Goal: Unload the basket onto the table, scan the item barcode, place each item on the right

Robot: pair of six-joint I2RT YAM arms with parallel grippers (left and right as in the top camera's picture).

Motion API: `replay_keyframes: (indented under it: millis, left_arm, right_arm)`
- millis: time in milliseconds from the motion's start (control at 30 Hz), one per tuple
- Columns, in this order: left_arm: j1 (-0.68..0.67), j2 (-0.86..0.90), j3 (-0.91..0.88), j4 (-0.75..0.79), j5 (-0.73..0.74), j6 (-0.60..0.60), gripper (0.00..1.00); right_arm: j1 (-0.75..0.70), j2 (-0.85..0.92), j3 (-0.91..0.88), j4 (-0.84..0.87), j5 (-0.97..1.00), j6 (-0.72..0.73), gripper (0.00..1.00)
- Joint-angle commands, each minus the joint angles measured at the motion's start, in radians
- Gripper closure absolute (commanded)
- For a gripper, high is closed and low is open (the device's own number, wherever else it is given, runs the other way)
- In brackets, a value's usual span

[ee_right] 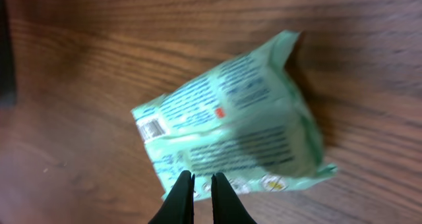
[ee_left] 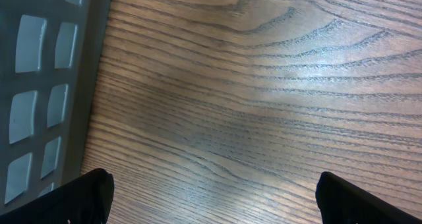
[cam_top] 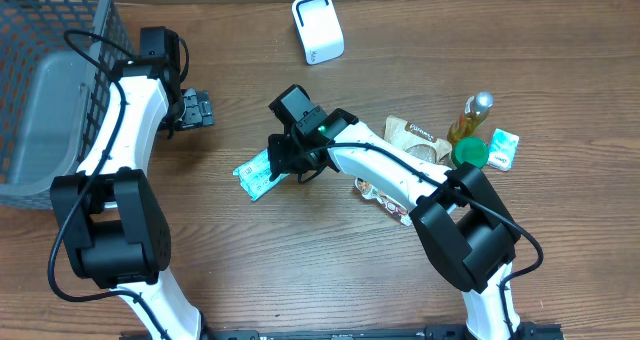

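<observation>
The right gripper (ee_right: 202,178) is shut and empty above the mint-green snack packet (ee_right: 231,118). Well apart from that packet, the left gripper (ee_left: 211,190) hangs with its fingers spread wide.

The crinkled mint-green plastic packet (ee_right: 231,125) carries blocks of dark blue print, one small red mark and a white barcode patch with black bars. The wooden table (cam_top: 300,280) is mid-brown, streaked with darker wavy grain. The plastic lattice basket (cam_top: 40,80) is grey. The rounded plastic box (cam_top: 318,27) is white. The slim glass bottle (cam_top: 470,118) is yellow-gold with a silvery cap. The round lid (cam_top: 469,154) is bright green, and the small carton (cam_top: 503,148) is green and white. The left arm (cam_top: 130,110) and right arm (cam_top: 390,170) are white with black joints.
</observation>
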State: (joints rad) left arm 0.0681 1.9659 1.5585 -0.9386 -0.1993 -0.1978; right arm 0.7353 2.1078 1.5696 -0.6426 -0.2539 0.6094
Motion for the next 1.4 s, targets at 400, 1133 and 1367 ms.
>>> replay_keyframes:
  millis: [400, 1133, 1367]
  left_arm:
    - [0.010, 0.003, 0.015, 0.002, -0.013, 0.018, 0.00]
    - [0.010, 0.003, 0.015, 0.002, -0.013, 0.018, 0.00]
    - [0.010, 0.003, 0.015, 0.002, -0.013, 0.018, 0.00]
  right_arm:
    - [0.005, 0.113, 0.001, -0.033, 0.074, -0.007, 0.92]
    - [0.022, 0.062, 0.114, 0.033, 0.148, -0.014, 0.89]
    - [0.029, 0.109, 0.051, 0.071, 0.150, -0.014, 0.84]
